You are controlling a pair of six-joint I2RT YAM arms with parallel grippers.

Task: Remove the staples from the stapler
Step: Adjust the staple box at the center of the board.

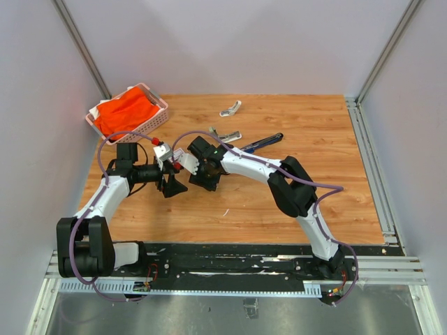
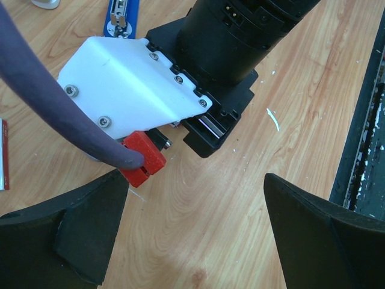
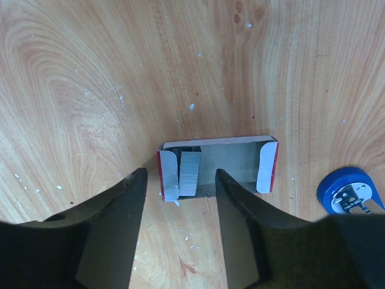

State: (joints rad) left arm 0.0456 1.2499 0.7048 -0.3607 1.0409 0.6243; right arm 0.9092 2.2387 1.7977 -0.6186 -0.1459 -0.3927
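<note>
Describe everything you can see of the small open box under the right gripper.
The box is a small, shallow cardboard tray, pale grey inside with red outer ends and a white rounded flap at each end. It lies flat, open side up, on the wooden table. A grey strip of staples lies inside beside the left flap. The right gripper hangs over that end with its jaws apart, hiding the near edge. Whether it touches the box cannot be told.
</note>
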